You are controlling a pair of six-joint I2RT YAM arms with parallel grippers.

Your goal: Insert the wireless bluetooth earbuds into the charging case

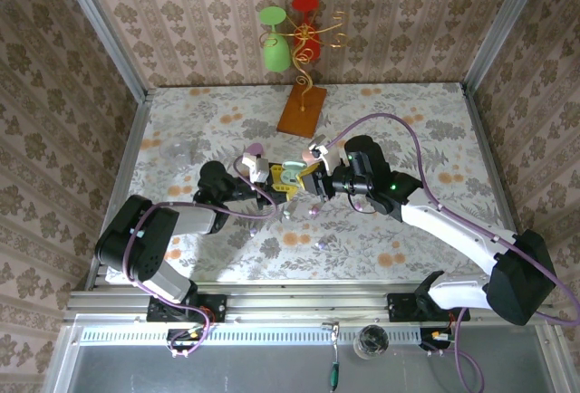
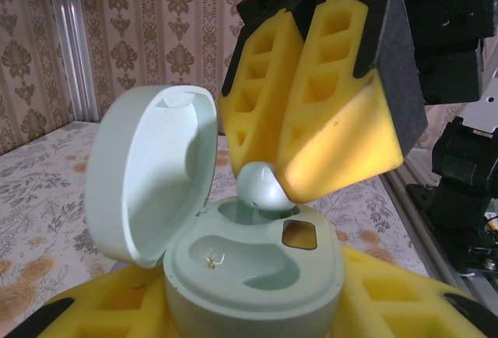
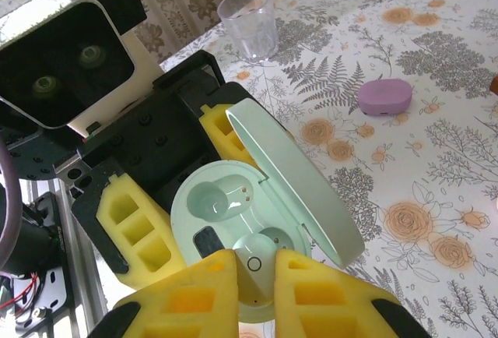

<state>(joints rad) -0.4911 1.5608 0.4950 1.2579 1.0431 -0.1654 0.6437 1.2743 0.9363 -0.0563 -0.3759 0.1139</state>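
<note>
Above the floral table (image 1: 408, 112), the left gripper (image 2: 253, 311) clamps the mint charging case (image 2: 257, 268) by its base (lid (image 2: 152, 174) swung open). The right gripper (image 3: 257, 272) pinches a mint-white earbud (image 2: 261, 186) between its yellow pads (image 2: 334, 143), holding it at the mouth of one socket in the case.

Clear cup (image 3: 250, 22) is standing on the floral tabletop (image 1: 435, 121); green glass (image 1: 275, 47) and red glass (image 1: 307, 40) are hanging from a wire stand (image 1: 302, 109).
</note>
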